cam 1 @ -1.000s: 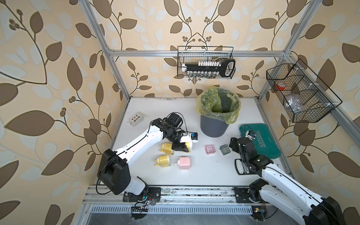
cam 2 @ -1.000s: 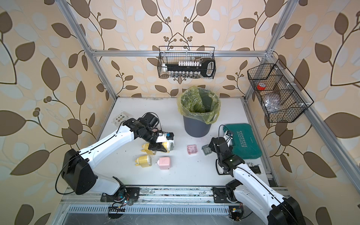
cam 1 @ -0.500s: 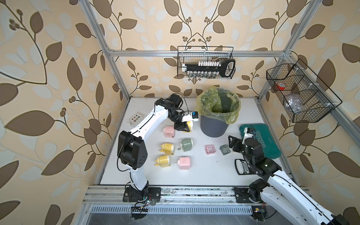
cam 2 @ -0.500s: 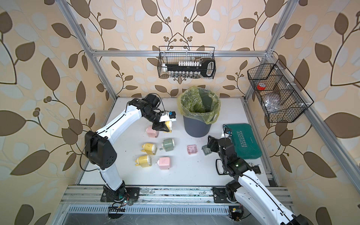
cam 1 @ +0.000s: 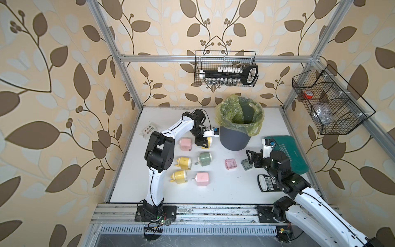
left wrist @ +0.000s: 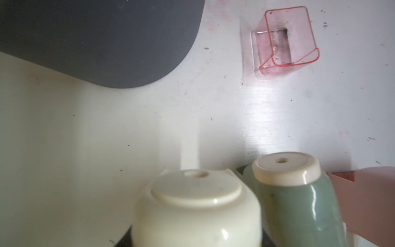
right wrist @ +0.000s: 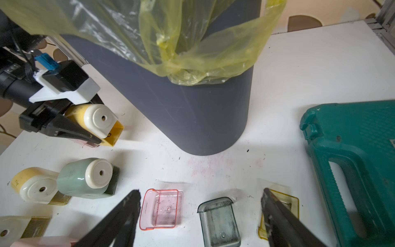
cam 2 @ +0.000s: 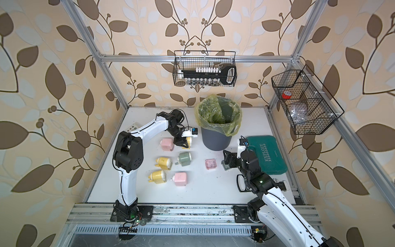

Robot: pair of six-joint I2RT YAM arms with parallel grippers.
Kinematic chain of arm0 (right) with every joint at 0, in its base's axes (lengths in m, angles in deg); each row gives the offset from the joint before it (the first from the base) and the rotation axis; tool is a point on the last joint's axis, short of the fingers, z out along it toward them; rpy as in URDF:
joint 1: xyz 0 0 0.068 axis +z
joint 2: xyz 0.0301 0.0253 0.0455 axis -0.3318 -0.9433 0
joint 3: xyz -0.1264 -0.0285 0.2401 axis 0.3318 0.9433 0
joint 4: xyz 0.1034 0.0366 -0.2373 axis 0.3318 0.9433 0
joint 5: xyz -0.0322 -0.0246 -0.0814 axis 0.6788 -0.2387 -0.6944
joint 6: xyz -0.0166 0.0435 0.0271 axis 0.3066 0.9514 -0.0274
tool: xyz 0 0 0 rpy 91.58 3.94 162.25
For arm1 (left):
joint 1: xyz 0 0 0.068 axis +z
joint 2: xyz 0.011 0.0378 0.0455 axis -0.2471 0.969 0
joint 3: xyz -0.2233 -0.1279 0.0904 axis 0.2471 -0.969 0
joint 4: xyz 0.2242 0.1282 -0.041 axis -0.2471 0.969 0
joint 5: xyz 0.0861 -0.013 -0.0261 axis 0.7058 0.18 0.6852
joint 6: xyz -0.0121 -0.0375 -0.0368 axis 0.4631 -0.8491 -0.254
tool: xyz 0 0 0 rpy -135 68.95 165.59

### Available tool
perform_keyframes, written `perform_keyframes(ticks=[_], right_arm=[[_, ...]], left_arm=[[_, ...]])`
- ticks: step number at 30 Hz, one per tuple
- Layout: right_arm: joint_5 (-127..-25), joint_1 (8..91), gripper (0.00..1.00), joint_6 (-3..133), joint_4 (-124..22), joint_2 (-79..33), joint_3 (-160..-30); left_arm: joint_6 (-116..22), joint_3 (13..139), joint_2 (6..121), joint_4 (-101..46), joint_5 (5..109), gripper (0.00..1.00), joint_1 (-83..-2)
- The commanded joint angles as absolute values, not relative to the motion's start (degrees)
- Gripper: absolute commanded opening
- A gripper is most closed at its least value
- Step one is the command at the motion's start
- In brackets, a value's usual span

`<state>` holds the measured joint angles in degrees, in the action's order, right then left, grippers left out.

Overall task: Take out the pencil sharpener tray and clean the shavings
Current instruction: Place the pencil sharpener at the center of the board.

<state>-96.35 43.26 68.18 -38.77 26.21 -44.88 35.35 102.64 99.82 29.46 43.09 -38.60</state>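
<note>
**A:** Which step was in hand?

**B:** Drawing a tray out, I'd judge. The left gripper (cam 1: 204, 144) was clamped on a yellow plastic pencil sharpener with a round cream face (right wrist: 94, 119), held tilted. Its amber see-through tray (right wrist: 114, 133) still sat in the body, below that face.

**A:** And the other arm?

**B:** The right gripper (right wrist: 201, 191) had its jaws wide apart and held nothing. It hung over trays already pulled: a pink see-through tray (right wrist: 160, 208) by one finger and a smoky grey tray (right wrist: 219, 222) between the two.

**A:** Any shavings?

**B:** No heap showed, only dark specks on the white tabletop (right wrist: 299, 74) and grime in the trays.

**A:** What did the next move call for?

**B:** Probably the right gripper crossing to pinch that amber lip while the left held firm, then tipping it into the dark grey bin with a yellow-green liner (right wrist: 192, 111).

**A:** Was there room?

**B:** It was tight at the left gripper, with the bin wall just beside it and a sage-green sharpener (right wrist: 79, 179) near. A teal plastic tool case (right wrist: 352, 149) crowded the right gripper's outer side. Between the grippers the table lay open.
</note>
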Motion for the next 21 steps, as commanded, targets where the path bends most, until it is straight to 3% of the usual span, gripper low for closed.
perform_keyframes(ticks=[1,11,12,21], right_arm=[[-93.96,43.36,0.85,66.00,-40.07,25.62,-46.95],[-94.18,43.37,0.85,65.20,-40.24,25.20,-47.36],[-94.36,43.36,0.85,65.09,-40.00,25.07,-47.36],[-95.81,43.37,0.84,65.34,-39.29,24.66,-47.54]], left_arm=[[34.32,103.84,101.21,27.43,43.36,0.31,-38.30],[32.13,102.40,104.99,22.35,47.08,0.52,-37.97],[31.78,102.15,104.96,21.76,47.29,0.96,-37.95],[31.35,96.94,101.45,16.26,49.46,0.99,-37.95]])
